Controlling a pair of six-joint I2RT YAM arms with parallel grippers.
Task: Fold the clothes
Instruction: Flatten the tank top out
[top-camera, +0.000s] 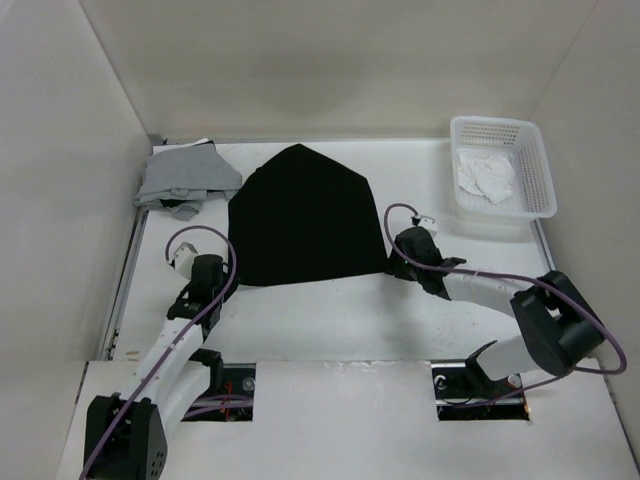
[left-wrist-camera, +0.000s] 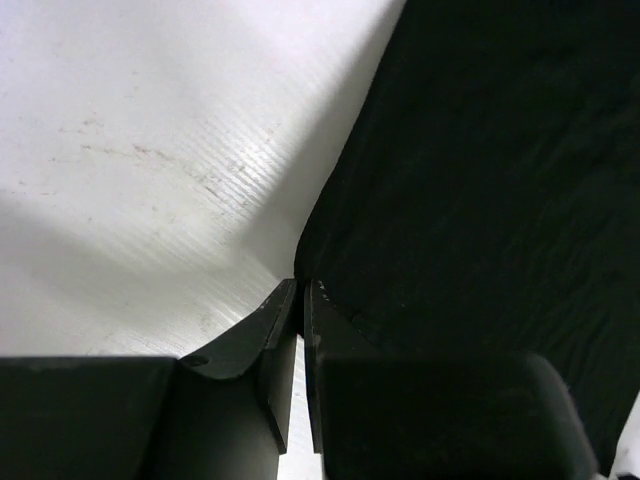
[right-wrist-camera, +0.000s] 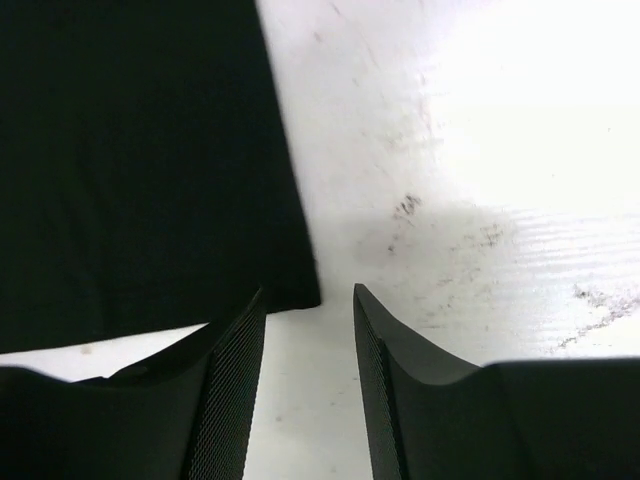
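The clothes chiefly show as a plain black garment (top-camera: 305, 215) spread flat in the middle of the white table (top-camera: 330, 320). My left gripper (top-camera: 225, 275) is at its near left corner. In the left wrist view the left gripper (left-wrist-camera: 300, 285) has its jaws pressed together on the edge of the black garment (left-wrist-camera: 480, 200). My right gripper (top-camera: 395, 258) is at the near right corner. In the right wrist view the right gripper (right-wrist-camera: 310, 289) is open, only bare table between its fingers, and the corner of the black garment (right-wrist-camera: 150, 170) lies at its left fingertip.
A crumpled grey garment (top-camera: 185, 180) lies at the far left of the table. A white basket (top-camera: 530, 150) holding a white cloth (top-camera: 485, 175) stands at the far right. Pale walls enclose the table on three sides.
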